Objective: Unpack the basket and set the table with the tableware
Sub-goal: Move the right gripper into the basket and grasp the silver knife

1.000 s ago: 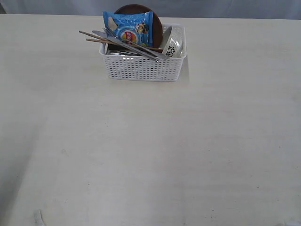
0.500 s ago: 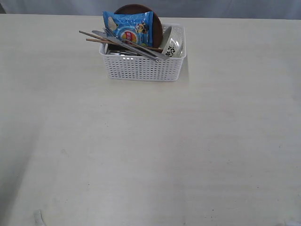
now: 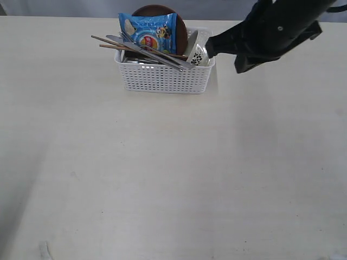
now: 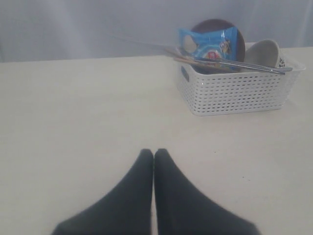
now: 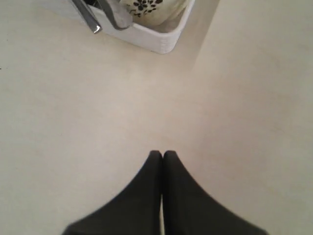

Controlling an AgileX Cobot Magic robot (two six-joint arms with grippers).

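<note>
The white basket (image 3: 165, 78) stands at the far middle of the table (image 3: 162, 173). In it lean the brown plate (image 3: 182, 33), the white bowl (image 3: 198, 53) with a black flower print, the steel knife and fork (image 3: 154, 55) and the wooden chopsticks (image 3: 105, 42). I cannot make out the spoon or the cup. My right gripper (image 3: 209, 50) hangs shut and empty just off the basket's right end, over the tabletop (image 5: 162, 153). The left gripper (image 4: 154, 152) is shut on nothing, high over the table and well short of the basket (image 4: 239, 90).
A blue snack bag (image 3: 149, 31) stands in the basket in front of the plate. The knife, fork and chopsticks stick out past the basket's left rim. The black right arm (image 3: 276, 27) stretches in from the upper right.
The right arm has come into the exterior view from the upper right, and its gripper now hangs beside the basket's right end. The basket and its contents have not moved.
</note>
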